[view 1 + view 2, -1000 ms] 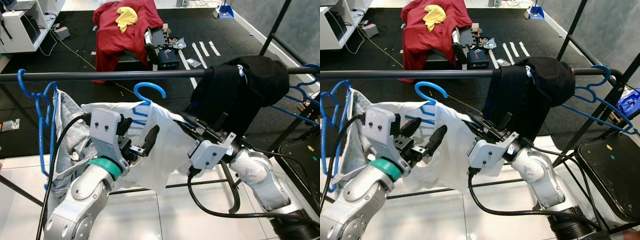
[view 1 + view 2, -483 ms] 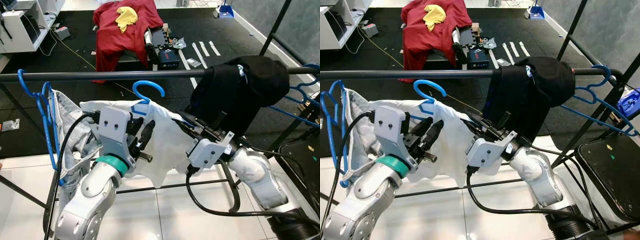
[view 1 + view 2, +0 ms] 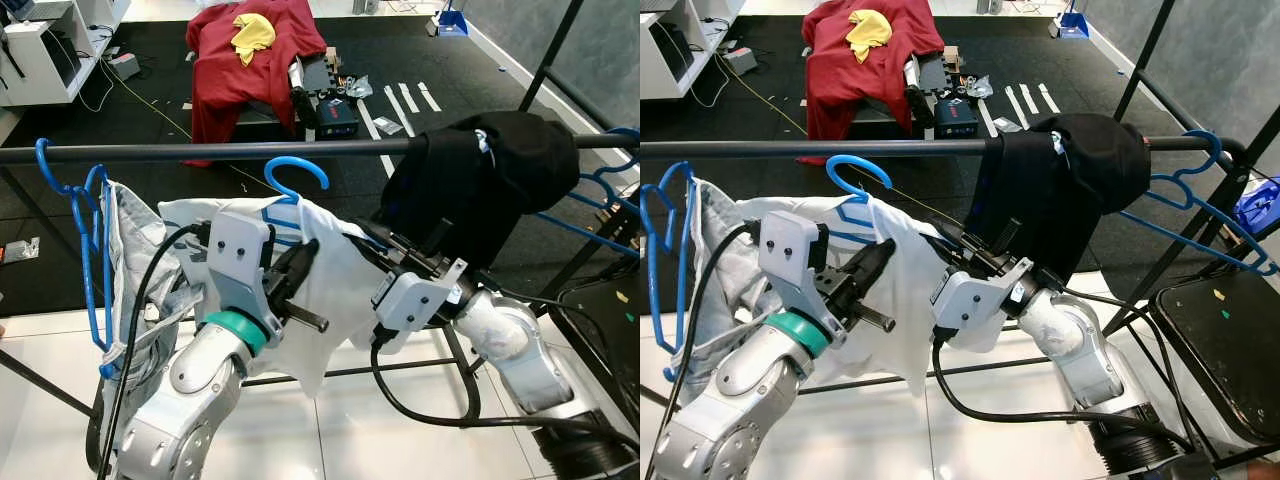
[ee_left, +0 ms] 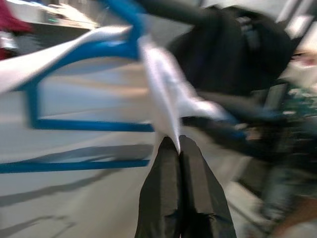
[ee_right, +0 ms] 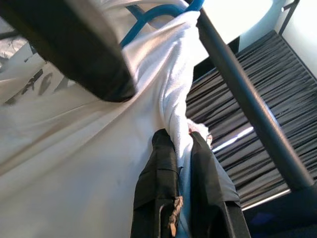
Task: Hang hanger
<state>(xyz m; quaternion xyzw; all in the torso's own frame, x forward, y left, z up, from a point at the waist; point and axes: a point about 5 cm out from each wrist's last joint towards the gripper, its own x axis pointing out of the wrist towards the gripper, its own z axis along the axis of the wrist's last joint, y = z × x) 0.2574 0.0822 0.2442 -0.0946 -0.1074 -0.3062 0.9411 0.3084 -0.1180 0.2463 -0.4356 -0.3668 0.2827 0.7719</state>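
The blue hanger (image 3: 296, 178) with the white shirt (image 3: 330, 290) sits just under the rail (image 3: 200, 151). The left gripper (image 4: 177, 144) and the right gripper (image 5: 182, 141) each pinch the shirt tight.

Left arm (image 3: 190, 400): rounded silver metal shell, teal ring (image 3: 232, 332) at wrist, pale grey angular wrist housing (image 3: 236, 262) with dark screws, thick black cable (image 3: 125, 330) alongside. Left gripper (image 4: 179, 148): two long black fingers. Right arm (image 3: 510, 345): same silver shell, grey housing (image 3: 410, 298), looping black cable (image 3: 420, 420). Right gripper (image 5: 181, 144): matching black fingers.
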